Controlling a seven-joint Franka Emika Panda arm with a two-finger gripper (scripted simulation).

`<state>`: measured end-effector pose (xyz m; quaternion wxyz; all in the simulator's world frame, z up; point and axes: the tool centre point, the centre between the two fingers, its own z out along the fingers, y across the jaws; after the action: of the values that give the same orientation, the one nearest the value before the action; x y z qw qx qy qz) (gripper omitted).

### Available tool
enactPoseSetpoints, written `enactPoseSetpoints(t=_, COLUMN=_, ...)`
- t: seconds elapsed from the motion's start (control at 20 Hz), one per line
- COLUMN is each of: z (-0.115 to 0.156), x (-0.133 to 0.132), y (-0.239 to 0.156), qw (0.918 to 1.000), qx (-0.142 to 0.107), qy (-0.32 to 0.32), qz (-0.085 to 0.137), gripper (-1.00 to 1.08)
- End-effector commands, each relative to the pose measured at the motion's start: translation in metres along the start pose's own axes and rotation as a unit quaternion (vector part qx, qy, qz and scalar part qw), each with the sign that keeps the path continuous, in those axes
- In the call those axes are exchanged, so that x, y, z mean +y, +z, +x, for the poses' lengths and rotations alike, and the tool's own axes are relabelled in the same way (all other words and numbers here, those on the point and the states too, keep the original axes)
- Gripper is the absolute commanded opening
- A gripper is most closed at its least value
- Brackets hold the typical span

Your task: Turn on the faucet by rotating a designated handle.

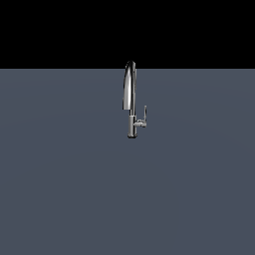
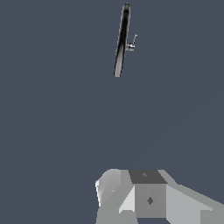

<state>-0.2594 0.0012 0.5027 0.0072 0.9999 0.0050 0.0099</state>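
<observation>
In the exterior view, the faucet (image 1: 130, 99) stands alone mid-floor, its handle (image 1: 144, 116) pointing up on that view's right. No arm shows.

In the wrist view, the gripper (image 2: 131, 205) sits well apart from the faucet (image 2: 121, 41) ahead; open or closed, I cannot tell.

There is one faucet (image 1: 130, 99), standing near the centre of the exterior view, with one arched spout (image 1: 129, 84). It carries one handle (image 1: 144, 115). One grey floor (image 1: 60, 189) fills the lower frame.
</observation>
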Motion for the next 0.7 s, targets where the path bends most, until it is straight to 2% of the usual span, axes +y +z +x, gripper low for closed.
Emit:
enactPoseSetpoints(t=0.0, z=0.0, x=0.0, y=0.0, qw=1.0, qx=0.0, qy=0.0, qz=0.0, gripper=-1.0)
enactPoseSetpoints(t=0.35, z=0.007, x=-0.001, y=0.001, qw=0.9999, qx=-0.007, qy=0.008, qz=0.008, gripper=-1.0)
enactPoseSetpoints(t=0.65, z=0.025, x=-0.001, y=0.003, qw=0.999, qx=-0.024, qy=0.028, qz=0.027, gripper=-1.0)
